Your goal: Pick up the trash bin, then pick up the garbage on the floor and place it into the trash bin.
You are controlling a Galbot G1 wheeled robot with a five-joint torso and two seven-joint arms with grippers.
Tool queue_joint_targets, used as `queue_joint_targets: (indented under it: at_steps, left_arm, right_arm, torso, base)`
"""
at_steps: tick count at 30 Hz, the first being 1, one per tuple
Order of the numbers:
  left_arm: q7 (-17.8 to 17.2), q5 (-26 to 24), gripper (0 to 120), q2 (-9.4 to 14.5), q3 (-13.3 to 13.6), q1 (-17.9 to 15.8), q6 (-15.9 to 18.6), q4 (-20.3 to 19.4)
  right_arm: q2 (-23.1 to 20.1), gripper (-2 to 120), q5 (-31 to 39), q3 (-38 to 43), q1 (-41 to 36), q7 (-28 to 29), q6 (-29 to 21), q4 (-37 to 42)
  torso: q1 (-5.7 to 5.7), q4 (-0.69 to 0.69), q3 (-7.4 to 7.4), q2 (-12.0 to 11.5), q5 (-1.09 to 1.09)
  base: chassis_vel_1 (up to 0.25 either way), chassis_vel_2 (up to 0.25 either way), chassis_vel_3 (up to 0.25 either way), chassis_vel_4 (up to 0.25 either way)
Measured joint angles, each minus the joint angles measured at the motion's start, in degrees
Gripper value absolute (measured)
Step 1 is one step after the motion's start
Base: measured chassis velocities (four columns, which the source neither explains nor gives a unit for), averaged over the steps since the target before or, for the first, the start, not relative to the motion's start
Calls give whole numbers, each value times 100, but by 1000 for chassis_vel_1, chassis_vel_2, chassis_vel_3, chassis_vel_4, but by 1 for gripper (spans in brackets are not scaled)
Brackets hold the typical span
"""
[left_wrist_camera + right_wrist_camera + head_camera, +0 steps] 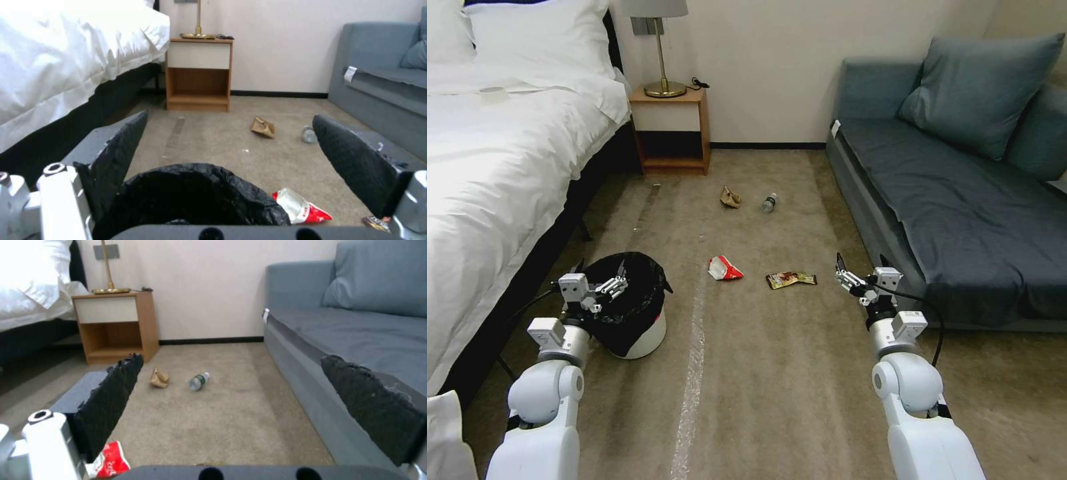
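Left gripper (602, 288), jaws wide, hovered over the trash bin (644, 333) lower left; gripping its rim looked next.

1. The trash bin (634, 313) stands on the carpet (774, 400), near the bed (500, 173) on the left.
2. The carton (724, 268) and wrapper (790, 279) lie right of the bin.
3. The paper wad (730, 197) and bottle (769, 203) lie farther ahead, toward the nightstand (670, 130).
4. The sofa (954, 193) stands on the right.
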Motion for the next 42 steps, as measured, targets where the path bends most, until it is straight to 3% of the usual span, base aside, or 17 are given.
queue_joint_targets:
  at_steps: [8, 14, 32, 34, 37, 40, 42]
  left_arm:
    - [53, 1, 99, 26, -11, 14, 11, -8]
    - [337, 55, 99, 80, -48, 40, 62, -38]
    - [282, 53, 99, 85, -49, 6, 55, -41]
    - [-16, 56, 99, 54, -32, 39, 150, -132]
    - [-193, 51, 99, 38, -19, 65, 236, -190]
    - [-1006, -65, 98, -88, 27, 193, 683, -509]
    - [-1047, -80, 98, -96, 29, 200, 706, -523]
  right_arm:
    - [-24, 100, 113, -13, -19, -163, -63, 35]
    - [-81, 100, 179, 54, -82, -731, -6, 60]
    - [-89, 100, 151, 77, -59, -724, 19, 42]
    - [-89, 100, 150, 77, -55, -692, 19, 30]
    - [-91, 100, 150, 78, -53, -679, 19, 25]
    - [-91, 100, 150, 92, -47, -646, 19, 8]
    - [-91, 100, 149, 92, -47, -645, 19, 6]
  torso:
    - [0, 0, 0, 0, 0]
    - [0, 0, 0, 1, 0]
    - [0, 0, 0, 1, 0]
    - [0, 0, 0, 1, 0]
    - [0, 0, 0, 1, 0]
    - [0, 0, 0, 1, 1]
    - [0, 0, 0, 1, 1]
  base:
    - [0, 0, 0, 0]
    - [0, 0, 0, 0]
    - [0, 0, 0, 0]
    - [0, 0, 0, 0]
    - [0, 0, 0, 0]
    - [0, 0, 0, 0]
    - [0, 0, 0, 0]
